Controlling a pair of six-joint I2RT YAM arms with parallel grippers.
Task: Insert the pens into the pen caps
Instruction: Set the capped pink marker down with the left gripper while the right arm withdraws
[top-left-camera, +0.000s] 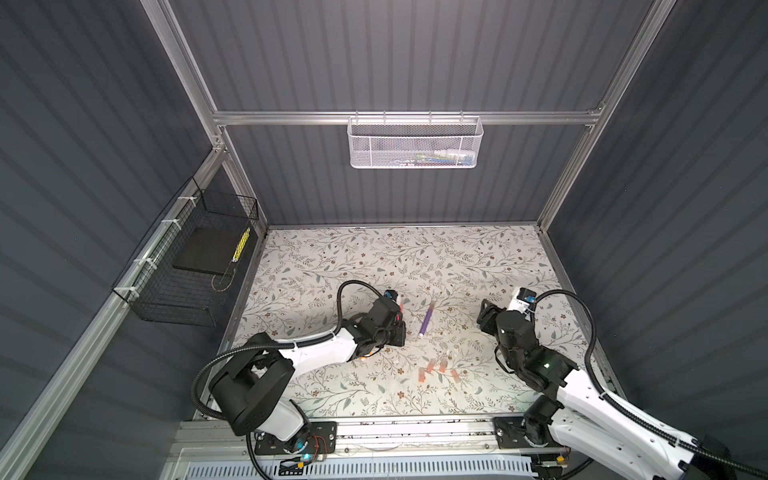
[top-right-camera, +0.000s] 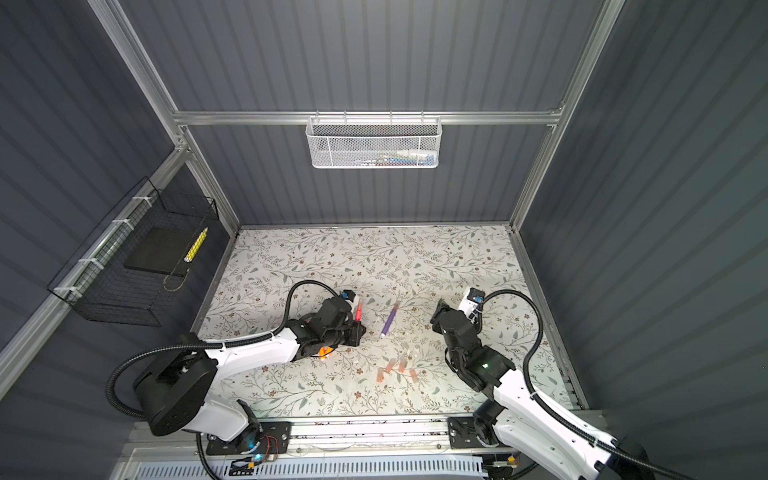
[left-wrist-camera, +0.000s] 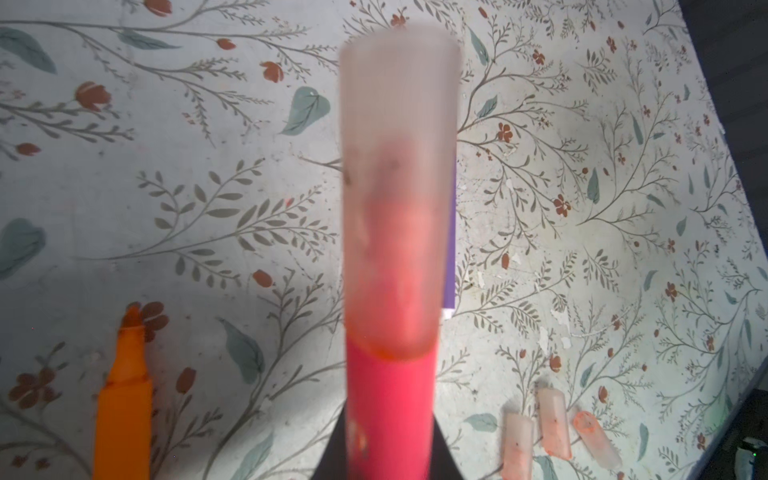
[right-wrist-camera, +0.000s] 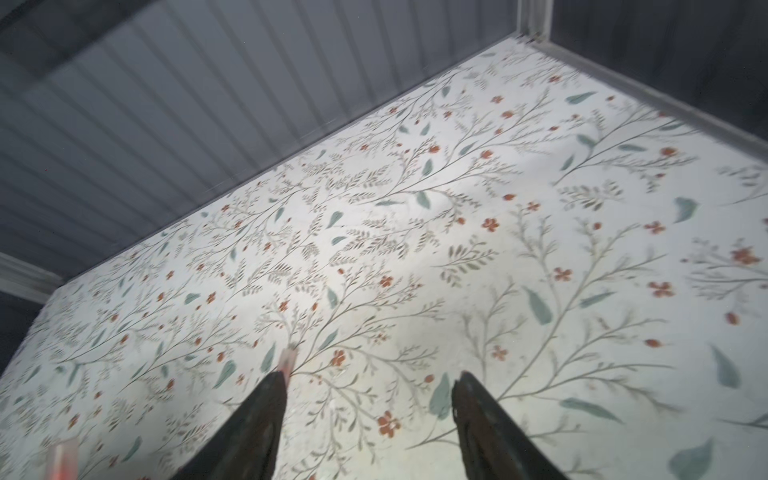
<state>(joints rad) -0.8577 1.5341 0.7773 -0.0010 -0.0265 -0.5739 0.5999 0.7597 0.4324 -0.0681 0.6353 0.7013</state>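
Note:
My left gripper (top-left-camera: 398, 322) (left-wrist-camera: 390, 457) is shut on a pink-red pen (top-right-camera: 358, 311) (left-wrist-camera: 390, 407). A translucent pen cap (left-wrist-camera: 399, 187) sits over that pen's tip. The purple pen (top-left-camera: 427, 319) (top-right-camera: 390, 319) lies on the table between the two arms. An orange pen (left-wrist-camera: 124, 395) lies beside the left gripper, partly under the arm in both top views. Several loose pen caps (top-left-camera: 432, 365) (top-right-camera: 390, 365) (left-wrist-camera: 555, 424) lie near the front middle. My right gripper (top-left-camera: 483, 307) (right-wrist-camera: 370, 382) hovers open with nothing between its fingers.
The floral table (top-left-camera: 374, 257) ends at grey walls at the back and on both sides. A black wire basket (top-left-camera: 187, 266) with a yellow patterned stick hangs on the left wall. On the back rail hangs a white mesh basket (top-left-camera: 415, 143).

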